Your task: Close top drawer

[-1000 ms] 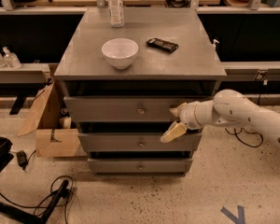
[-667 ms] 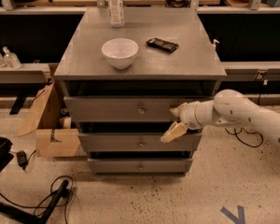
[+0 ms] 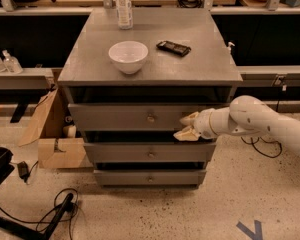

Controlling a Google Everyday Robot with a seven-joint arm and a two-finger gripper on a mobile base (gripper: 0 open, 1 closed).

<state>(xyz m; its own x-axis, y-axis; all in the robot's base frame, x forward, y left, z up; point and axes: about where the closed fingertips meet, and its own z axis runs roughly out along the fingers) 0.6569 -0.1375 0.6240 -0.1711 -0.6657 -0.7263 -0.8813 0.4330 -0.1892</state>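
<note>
Top drawer: the top drawer [image 3: 115, 117] is the uppermost of three grey fronts in the table [image 3: 80, 69]. A dark gap runs along its 12 o'clock edge, and it looks partly pulled out.
Knob: the small round knob [image 3: 150, 118] sits at the centre of that front, with nothing on it.
Gripper: the gripper [image 3: 182, 127] is at 3 o'clock of the knob, near it and at the right part of the drawer front. Whether it presses on the wood cannot be told.
Fingers: the fingers [image 3: 189, 117] stand apart, one above the other, holding nothing. The lower one reaches down to the drawer's 6 o'clock edge.
Arm: the white arm [image 3: 260, 124] comes in from 3 o'clock.
On the table: a white bowl [image 3: 128, 55] sits at 12 o'clock of the knob. A clear bottle [image 3: 122, 6] is at 12 o'clock of the bowl and a flat dark object [image 3: 173, 47] at its 3 o'clock.
Step in hand: closing the fingers before the push, with the drawer not yet home.
Risk, skew: the push would land well off centre, so the drawer could twist on its runners and jam.
Risk, slip: the lower finger lies at the bottom edge, so it could slide off into the gap above the middle drawer [image 3: 150, 153] and catch there.
Risk, jolt: a hard shove could shake the table, tip the bottle or shift the bowl.
</note>
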